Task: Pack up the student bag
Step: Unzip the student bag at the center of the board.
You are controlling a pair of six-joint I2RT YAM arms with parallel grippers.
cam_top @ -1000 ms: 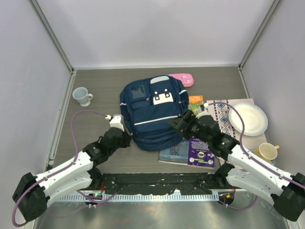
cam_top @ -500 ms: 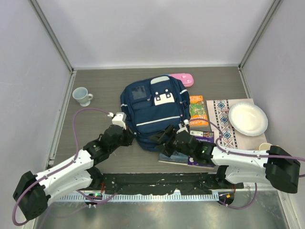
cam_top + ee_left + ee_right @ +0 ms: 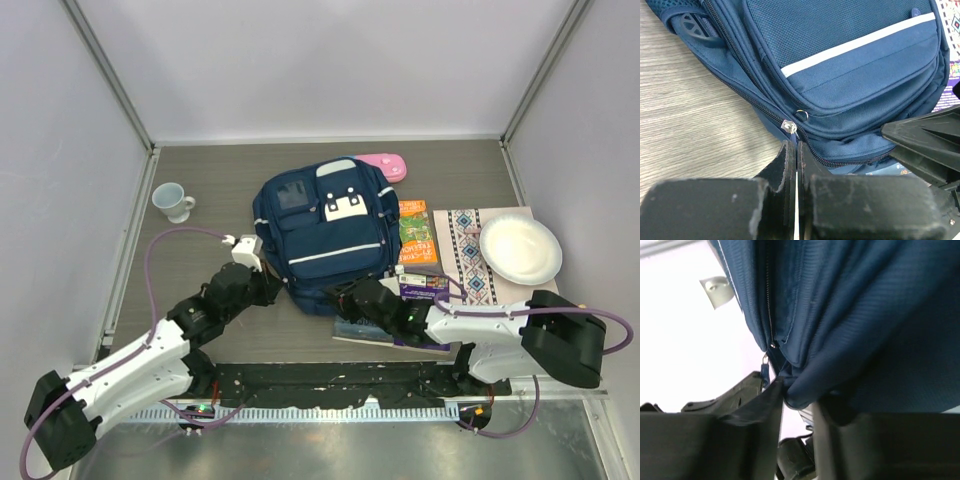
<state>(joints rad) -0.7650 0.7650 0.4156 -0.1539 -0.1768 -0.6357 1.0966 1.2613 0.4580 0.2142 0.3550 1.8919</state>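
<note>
Navy student bag (image 3: 325,235) lies flat on its back at the middle of the grey table (image 3: 210,160), front pockets and white stripe facing up, its bottom edge turned toward the arm bases — I have both arms at that near edge. On the overhead view the left gripper (image 3: 270,291) sits at the bag's near left corner and the right gripper (image 3: 346,298) at the middle of the bottom edge, the two close together. From the left wrist camera, the left gripper (image 3: 794,150) has its jaws pressed together with no gap that I can see, clamped on the blue tab of the zipper pull (image 3: 790,126) on the main zip, which looks closed along the bag's (image 3: 850,30) side; a small metal ring (image 3: 801,114) hangs just above it. From the right wrist camera, the right gripper (image 3: 796,399) is narrowly parted, nipping a fold of the bag's (image 3: 865,315) blue fabric between its fingers (image 3: 762,407), with the zipper pull (image 3: 765,371) held in the left gripper just beside them. Around the bag: a white mug (image 3: 172,200) well apart to the left, a pink pencil case (image 3: 385,165) touching its far right corner, a green book (image 3: 415,232) just beside its right flank, a purple book (image 3: 425,288) nearer the arm, and a white plate (image 3: 520,250) on a patterned mat (image 3: 462,255).
</note>
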